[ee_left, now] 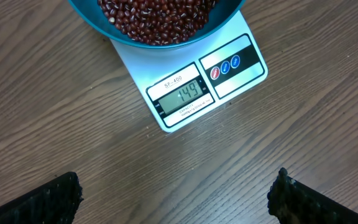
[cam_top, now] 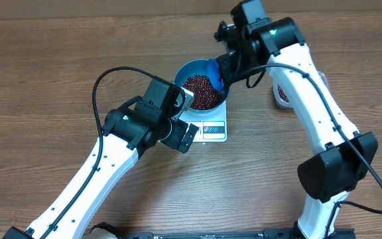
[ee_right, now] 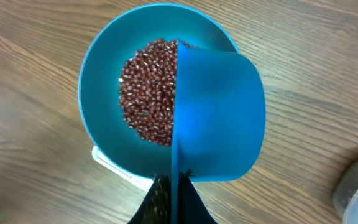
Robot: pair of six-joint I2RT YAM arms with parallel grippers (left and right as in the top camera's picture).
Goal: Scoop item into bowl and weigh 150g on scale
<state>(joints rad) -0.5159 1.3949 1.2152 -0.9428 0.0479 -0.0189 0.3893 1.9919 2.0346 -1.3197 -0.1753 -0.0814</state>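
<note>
the right gripper (ee_right: 171, 200) is clamping together on the thin handle of the blue scoop (ee_right: 219, 118), which is tilting on edge over the right side of the bright blue bowl (ee_right: 98, 124). red-brown beans (ee_right: 148, 99) are lying heaped in the bowl, which is sitting on the white scale (ee_left: 135, 65); its display (ee_left: 185, 96) is reading 149. the left gripper (ee_left: 178, 198) is hovering, jaws wide apart and holding nothing, over the wooden table (ee_left: 55, 93) just in front of the scale.
</note>
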